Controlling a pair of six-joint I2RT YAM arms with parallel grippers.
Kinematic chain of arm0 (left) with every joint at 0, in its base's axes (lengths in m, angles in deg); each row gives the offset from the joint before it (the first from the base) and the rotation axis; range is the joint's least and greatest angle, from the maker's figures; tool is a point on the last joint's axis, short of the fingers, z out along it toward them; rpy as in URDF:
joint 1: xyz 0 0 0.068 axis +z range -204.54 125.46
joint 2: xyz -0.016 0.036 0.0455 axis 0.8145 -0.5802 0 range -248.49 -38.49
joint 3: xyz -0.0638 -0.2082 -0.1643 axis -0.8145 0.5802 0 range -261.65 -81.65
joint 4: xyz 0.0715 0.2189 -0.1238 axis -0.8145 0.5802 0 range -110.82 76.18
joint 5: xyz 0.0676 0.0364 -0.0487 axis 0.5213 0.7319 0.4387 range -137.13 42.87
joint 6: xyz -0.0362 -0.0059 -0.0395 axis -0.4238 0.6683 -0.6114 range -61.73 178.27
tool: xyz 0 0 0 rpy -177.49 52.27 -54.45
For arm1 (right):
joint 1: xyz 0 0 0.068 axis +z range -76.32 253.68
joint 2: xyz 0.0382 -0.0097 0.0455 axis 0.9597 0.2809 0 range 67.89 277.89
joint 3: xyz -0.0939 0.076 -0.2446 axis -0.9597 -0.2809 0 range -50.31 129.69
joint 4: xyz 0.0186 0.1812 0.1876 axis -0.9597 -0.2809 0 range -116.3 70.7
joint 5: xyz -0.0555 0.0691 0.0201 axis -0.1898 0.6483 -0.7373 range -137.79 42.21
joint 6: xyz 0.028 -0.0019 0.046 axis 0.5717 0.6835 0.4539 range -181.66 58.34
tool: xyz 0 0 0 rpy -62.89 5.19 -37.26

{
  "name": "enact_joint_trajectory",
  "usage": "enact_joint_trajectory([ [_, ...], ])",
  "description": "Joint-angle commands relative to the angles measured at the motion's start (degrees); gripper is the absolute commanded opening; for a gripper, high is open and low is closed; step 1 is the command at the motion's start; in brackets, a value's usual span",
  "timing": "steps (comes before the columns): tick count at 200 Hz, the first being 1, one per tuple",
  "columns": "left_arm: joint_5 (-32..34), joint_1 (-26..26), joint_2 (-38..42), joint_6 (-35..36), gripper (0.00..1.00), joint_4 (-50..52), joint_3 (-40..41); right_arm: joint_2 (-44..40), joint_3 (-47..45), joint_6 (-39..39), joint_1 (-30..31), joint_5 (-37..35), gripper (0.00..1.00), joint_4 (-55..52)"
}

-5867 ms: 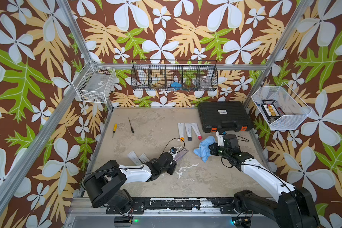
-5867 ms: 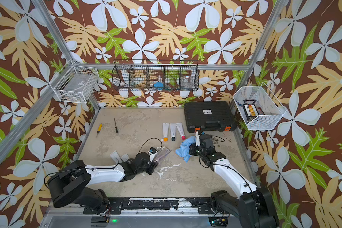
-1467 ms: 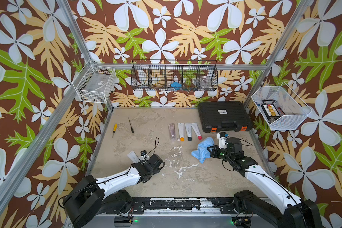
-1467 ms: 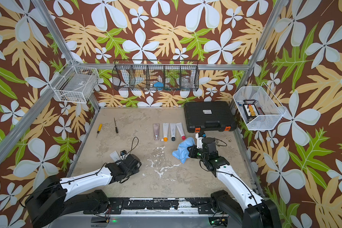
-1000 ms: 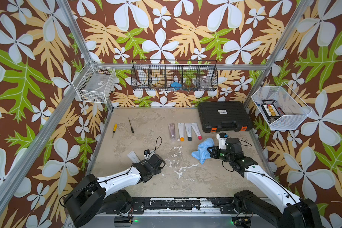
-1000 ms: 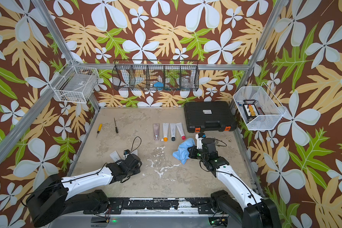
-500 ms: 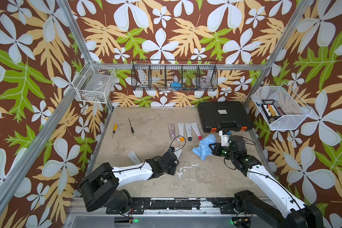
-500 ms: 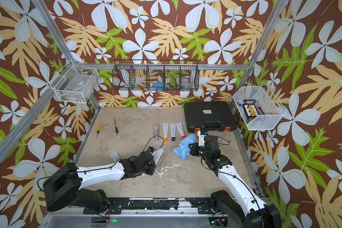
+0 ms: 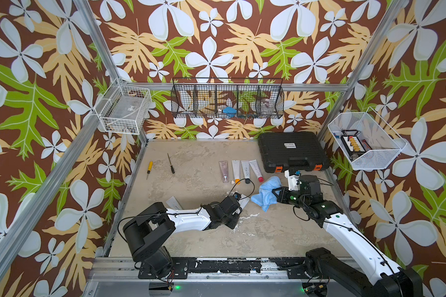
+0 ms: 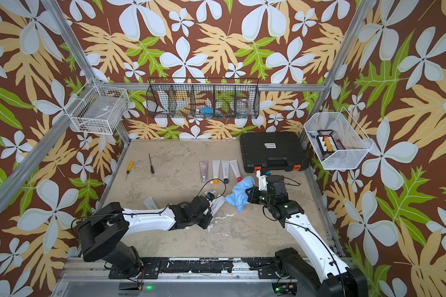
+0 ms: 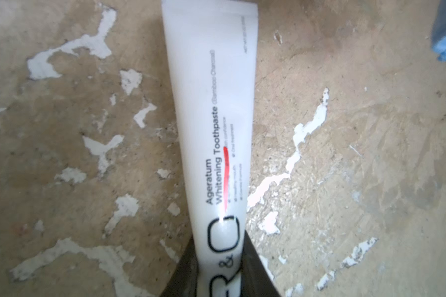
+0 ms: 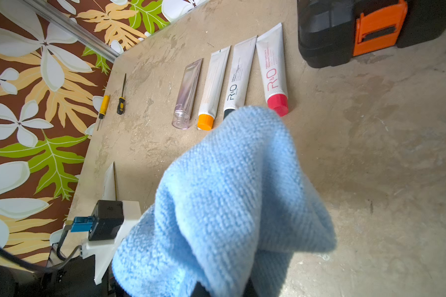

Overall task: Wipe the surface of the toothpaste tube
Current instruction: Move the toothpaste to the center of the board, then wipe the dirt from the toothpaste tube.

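Your left gripper (image 11: 220,276) is clamped on the cap end of the white R&O whitening toothpaste tube (image 11: 211,115), which has a red streak across the print. In both top views the tube (image 9: 244,202) is mid-table on the worn beige tabletop (image 9: 191,159), its crimped end pointing far-right. Your right gripper (image 9: 276,196) is closed on the crumpled blue microfibre cloth (image 9: 264,192), just right of the tube. I can't tell whether they touch.

A second and a half back, your left arm was near-left by the loose tubes. It has since swung to centre carrying this one, leaving one flat white tube (image 9: 174,203) behind. The right arm and cloth have barely shifted.
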Motion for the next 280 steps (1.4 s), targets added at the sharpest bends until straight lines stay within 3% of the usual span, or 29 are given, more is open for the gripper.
enact_joint_trajectory([
  [1,0.49,-0.36,-1.81,1.95,0.21,-1.63,-1.28,-0.42,-0.32,-0.62,-0.08,-1.23,0.00,0.07],
  [22,1.36,-0.47,-3.31,2.01,0.24,-1.37,-1.85,-0.31,-0.56,-0.62,-0.02,-1.22,0.00,0.17],
  [38,1.84,-0.49,-3.30,1.76,0.34,-1.30,-1.69,-0.05,-0.64,-0.81,-0.05,-1.14,0.00,0.26],
  [85,2.86,-0.60,1.62,1.47,0.46,-1.19,1.41,0.55,-1.47,-0.53,0.00,-0.10,0.00,1.45],
  [167,0.66,-0.76,3.35,2.76,0.39,-6.39,6.30,3.86,-1.31,-0.18,0.09,2.90,0.00,3.07],
  [217,1.13,-0.71,2.27,4.70,0.28,-8.00,6.57,6.20,-1.39,0.48,0.59,4.65,0.00,3.82],
  [280,0.54,-0.74,2.44,6.64,0.19,-10.31,7.44,10.95,-1.93,3.90,7.74,1.07,0.00,9.45],
])
